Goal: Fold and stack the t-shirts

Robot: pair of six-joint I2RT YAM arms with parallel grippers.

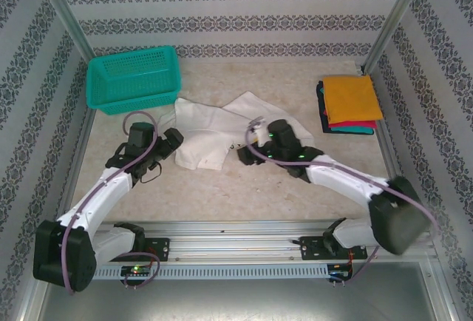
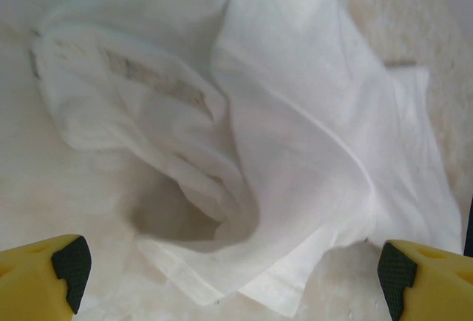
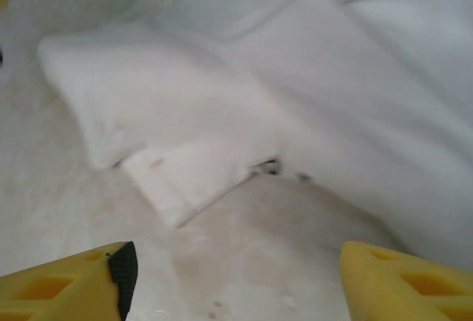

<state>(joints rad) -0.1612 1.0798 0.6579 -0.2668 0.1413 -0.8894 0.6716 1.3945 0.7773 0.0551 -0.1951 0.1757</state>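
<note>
While left claw [image 2: 230, 269] and right claw [image 3: 238, 273] gape empty, white t-shirt [image 1: 211, 132] crumpled between them

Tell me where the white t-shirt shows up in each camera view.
Top external: white t-shirt crumpled mid-table, beside the teal basket.
Left wrist: white t-shirt spans most of the frame, hem bottom centre.
Right wrist: white t-shirt covers the upper half.
Shared landmark: beige table.

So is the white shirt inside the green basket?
No, the white t-shirt lies crumpled on the table, outside the teal basket.
</note>
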